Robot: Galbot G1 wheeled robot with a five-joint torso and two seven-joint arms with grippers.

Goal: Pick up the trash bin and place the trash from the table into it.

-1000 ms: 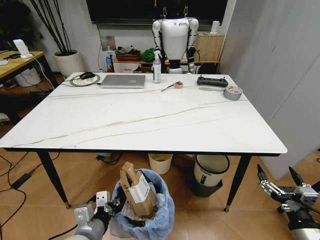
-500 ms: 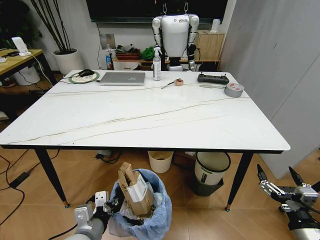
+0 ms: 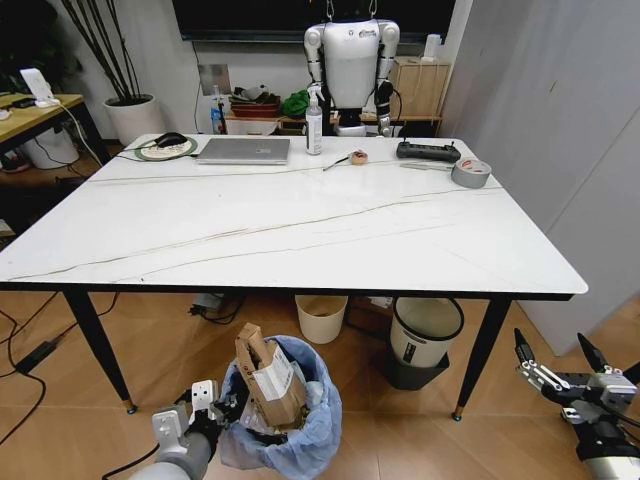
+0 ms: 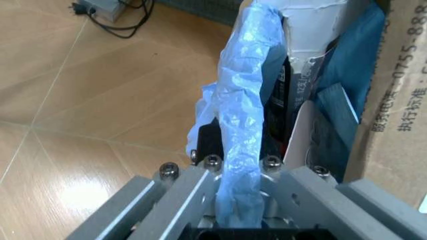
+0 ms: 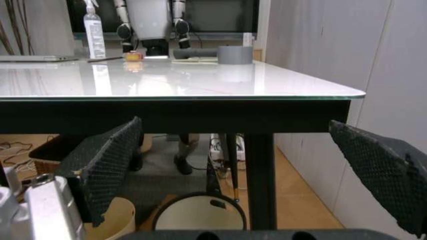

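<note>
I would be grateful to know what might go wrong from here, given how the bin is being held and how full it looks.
1. The left pincer grips only the thin blue liner at the trash bin rim; the bag could tear or slip out.
2. The cardboard box sticks up above the rim and leans, so it might tip out if the bin tilts.
3. The bin hangs close to the table edge; lifting could knock it.
The right pincer waits open, low right.

The head view now sits a little farther forward than a second ago, and the table (image 3: 300,235) shows more floor beneath, while the trash bin (image 3: 285,420) beside the left gripper (image 3: 215,408) appears about the same size
</note>
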